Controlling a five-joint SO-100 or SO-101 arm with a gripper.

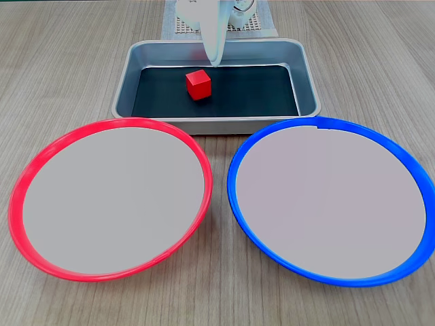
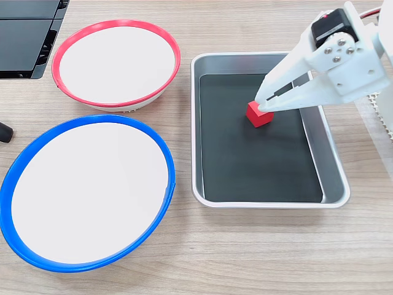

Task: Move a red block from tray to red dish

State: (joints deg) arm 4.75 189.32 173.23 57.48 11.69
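Note:
The red block rests on the dark bottom of the tray, towards its far side in a fixed view. My white gripper reaches down into the tray with its tips just above and beside the block. Its fingers lie close together with only a thin slit between them, and nothing is held. The red dish lies on the table next to the tray with nothing in it.
A blue-rimmed dish of the same size lies beside the red one. A white mesh mat sits under the arm's base behind the tray. A black device lies at the table's corner.

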